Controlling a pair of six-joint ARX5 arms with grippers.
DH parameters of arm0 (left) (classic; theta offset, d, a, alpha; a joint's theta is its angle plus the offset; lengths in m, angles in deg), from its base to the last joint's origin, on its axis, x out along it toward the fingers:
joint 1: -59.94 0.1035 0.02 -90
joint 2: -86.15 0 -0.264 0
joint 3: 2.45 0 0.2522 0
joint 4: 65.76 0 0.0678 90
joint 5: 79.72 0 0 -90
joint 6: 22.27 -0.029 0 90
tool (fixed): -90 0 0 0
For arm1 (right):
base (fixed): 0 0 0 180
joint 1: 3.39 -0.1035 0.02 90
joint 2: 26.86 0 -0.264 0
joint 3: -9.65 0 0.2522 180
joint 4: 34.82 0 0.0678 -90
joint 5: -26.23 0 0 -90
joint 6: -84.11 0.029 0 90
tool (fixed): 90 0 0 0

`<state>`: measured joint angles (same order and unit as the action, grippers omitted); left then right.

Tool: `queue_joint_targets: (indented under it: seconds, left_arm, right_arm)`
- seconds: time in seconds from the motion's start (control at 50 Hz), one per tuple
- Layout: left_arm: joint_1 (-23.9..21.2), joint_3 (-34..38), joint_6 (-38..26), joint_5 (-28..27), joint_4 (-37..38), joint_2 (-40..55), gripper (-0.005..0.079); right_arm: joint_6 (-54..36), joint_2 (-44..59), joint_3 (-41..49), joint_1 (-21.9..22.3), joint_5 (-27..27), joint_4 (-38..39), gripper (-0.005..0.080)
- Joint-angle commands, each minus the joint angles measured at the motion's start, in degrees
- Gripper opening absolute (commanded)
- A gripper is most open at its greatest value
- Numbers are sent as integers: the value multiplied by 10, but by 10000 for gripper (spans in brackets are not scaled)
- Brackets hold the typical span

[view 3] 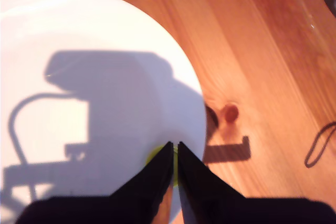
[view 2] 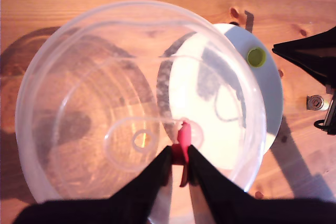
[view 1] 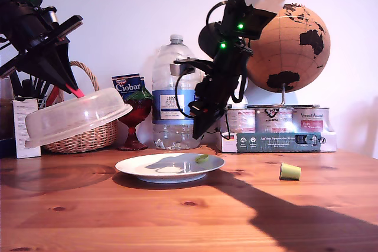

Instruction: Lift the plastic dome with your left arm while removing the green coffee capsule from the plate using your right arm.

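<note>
A wooden counter (view 1: 88, 216) carries a round white plate (view 1: 142, 169) near its middle. My first gripper (view 2: 179, 157), on the all-black arm at the exterior view's left, has its thin jaws closed on the red-pink tab (view 2: 184, 135) of the plastic dome (view 1: 77, 116) and holds the dome in the air, tilted, above and to the exterior view's left of the plate – clear of it. Through the cloudy dome the first wrist view shows the plate and the counter below.

My second gripper (view 3: 175, 156), on the arm with the white upper link, points steeply down over the plate's rim on the exterior view's right. Its jaws are nearly together with only a thin slit between them, and they grip nothing. The green coffee capsule lies on the plate close to that rim, just under the jaw tips.

Another yellow-green capsule (view 1: 290, 172) lies on its side on the counter, well apart from the plate, toward the exterior view's right.

Behind stand a wicker basket (view 1: 88, 137), a large water bottle (view 1: 171, 95), a red goblet (view 1: 134, 123) and a cork globe (view 1: 289, 48) – all along the wall
</note>
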<state>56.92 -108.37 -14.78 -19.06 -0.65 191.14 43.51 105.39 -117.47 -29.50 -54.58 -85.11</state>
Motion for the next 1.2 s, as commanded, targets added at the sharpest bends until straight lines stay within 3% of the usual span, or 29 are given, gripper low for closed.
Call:
queue_joint_targets:
  seconds: [0.0, 0.34, 1.18]
  left_arm:
    - [-1, -10, -3, -2, -4, -12, -22]
    - [-1, -10, -3, -2, -5, -12, -21]
    - [-1, -10, -4, -2, -4, -12, -22]
  right_arm:
    - [6, 28, -1, -4, 10, 7, -13]
    - [30, 37, -1, -4, 42, 30, -13]
    - [61, 61, -1, 4, 22, 22, -13]
